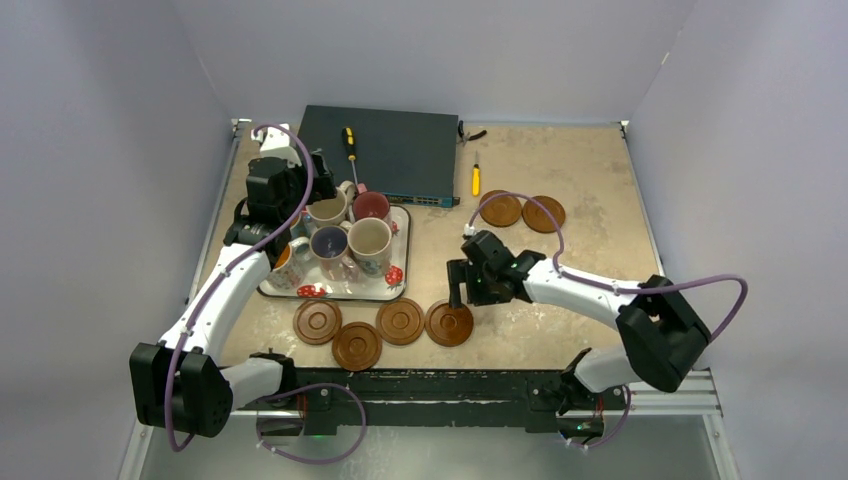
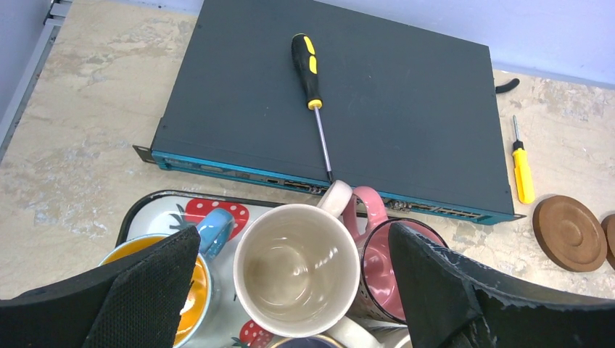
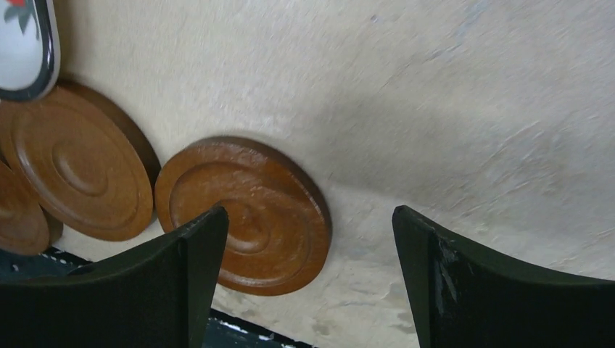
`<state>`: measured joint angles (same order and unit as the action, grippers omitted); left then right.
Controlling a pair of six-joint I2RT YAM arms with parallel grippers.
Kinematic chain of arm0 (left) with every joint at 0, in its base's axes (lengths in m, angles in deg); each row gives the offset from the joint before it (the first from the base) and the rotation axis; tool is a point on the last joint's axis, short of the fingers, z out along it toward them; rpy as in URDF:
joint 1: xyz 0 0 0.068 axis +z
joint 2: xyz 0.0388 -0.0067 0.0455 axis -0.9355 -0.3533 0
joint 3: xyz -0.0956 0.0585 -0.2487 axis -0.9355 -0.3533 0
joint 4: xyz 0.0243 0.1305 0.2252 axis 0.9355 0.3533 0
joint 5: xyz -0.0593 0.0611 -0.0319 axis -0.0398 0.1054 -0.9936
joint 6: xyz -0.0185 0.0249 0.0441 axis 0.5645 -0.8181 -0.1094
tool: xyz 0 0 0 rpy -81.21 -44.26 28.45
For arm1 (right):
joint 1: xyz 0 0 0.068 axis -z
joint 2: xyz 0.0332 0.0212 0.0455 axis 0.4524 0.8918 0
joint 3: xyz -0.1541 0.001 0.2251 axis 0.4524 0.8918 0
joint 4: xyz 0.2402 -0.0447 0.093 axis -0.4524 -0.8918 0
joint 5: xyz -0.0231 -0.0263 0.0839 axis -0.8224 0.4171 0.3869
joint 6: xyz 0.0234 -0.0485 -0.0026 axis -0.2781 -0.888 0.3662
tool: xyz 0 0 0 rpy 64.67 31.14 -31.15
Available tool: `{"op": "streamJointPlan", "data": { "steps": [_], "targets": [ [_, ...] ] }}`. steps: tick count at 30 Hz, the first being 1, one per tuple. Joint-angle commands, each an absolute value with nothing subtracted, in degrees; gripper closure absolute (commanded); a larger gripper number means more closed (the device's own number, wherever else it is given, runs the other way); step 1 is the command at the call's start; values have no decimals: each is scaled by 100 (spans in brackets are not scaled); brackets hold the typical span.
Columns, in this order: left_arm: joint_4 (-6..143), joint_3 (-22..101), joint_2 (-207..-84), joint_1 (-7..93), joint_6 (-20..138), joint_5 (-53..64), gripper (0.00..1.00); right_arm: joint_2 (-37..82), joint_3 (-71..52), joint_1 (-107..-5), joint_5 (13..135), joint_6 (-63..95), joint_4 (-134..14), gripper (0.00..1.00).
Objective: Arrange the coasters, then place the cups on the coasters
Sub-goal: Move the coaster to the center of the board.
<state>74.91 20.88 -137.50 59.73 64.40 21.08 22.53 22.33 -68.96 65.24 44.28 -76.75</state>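
Both spread apart and empty, the left tool point(image 2: 294, 232) hung over the cups point(image 1: 350, 235) crowded on the tray point(image 1: 395, 290) at left, the right tool point(image 3: 308, 214) over the rightmost of four coasters point(image 1: 400, 321) along the near edge of the surface point(image 1: 600, 180), open room to its right.

I see flat dark box point(image 1: 385, 150) with blue front edge at back of table point(image 1: 585, 185). Black-and-yellow screwdriver point(image 2: 312, 101) lying on its lid, tip toward front edge. Smaller yellow screwdriver point(image 2: 522, 170) on tabletop, just right of box. Small black item point(image 2: 508, 85) by box's back right corner, can't identify it. White strawberry-print tray point(image 1: 399, 252) just in front of box.
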Motion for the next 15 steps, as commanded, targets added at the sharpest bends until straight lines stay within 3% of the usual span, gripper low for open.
{"op": "streamJointPlan", "data": {
  "steps": [1,15],
  "targets": [
    [7342,2148,-13649,5933,6551,2036,4,2181,2258,-7318,6215,4825,-8116,15],
    [7345,2139,-13677,5938,6532,2101,4,3090,1805,-7957,5206,5254,-8850,23]
  ]
}}
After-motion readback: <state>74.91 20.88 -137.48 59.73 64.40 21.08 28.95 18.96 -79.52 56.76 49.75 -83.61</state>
